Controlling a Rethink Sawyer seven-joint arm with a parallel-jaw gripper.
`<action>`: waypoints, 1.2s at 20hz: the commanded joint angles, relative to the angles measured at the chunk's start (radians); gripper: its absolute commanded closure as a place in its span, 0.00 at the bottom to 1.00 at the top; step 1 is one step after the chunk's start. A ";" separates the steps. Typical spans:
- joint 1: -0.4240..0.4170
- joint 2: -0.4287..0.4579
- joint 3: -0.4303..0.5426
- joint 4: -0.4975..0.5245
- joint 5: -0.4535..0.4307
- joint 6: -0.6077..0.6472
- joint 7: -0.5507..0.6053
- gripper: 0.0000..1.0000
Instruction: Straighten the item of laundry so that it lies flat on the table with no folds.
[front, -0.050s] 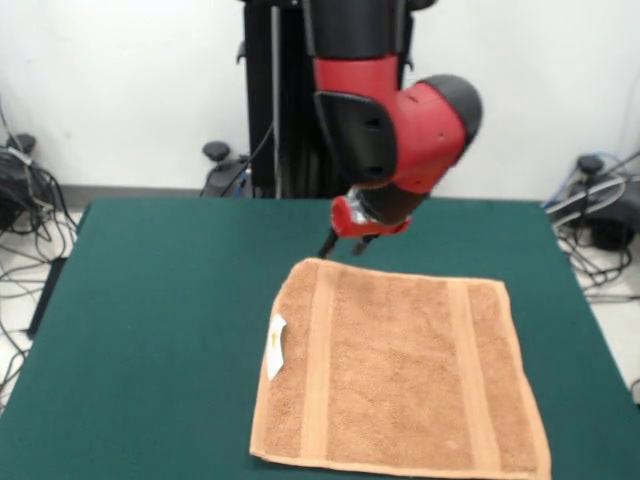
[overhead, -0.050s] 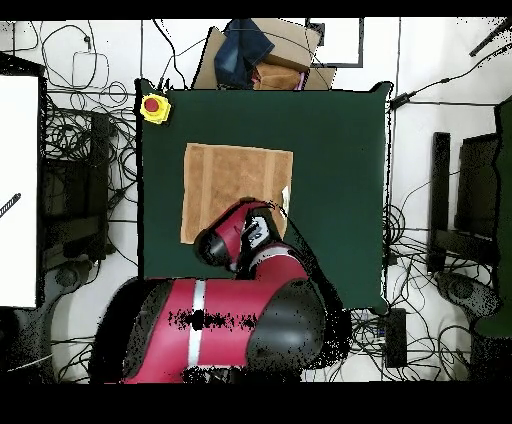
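Orange-tan terry towel (front, -0.050s: 400, 375) lies nearly flat on our dark green felt desk (front, -0.050s: 160, 320). Our hand (front, -0.050s: 345, 243) hovers by its far corner; its grip is open. We should lift straight up without snagging it.

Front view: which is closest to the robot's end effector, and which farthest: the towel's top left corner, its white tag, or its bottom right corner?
From the end effector, which hangs just over the towel's far edge:
1. Top left corner, right beneath it.
2. White tag, partway down the left edge.
3. Bottom right corner, at the opposite end, near the picture's lower edge.
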 joint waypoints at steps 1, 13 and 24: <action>0.108 -0.021 0.006 0.016 -0.047 -0.068 0.064 0.00; 0.260 0.111 -0.008 -0.200 -0.271 -0.167 -0.013 0.00; 0.194 0.100 0.020 -0.202 -0.222 -0.136 -0.135 0.00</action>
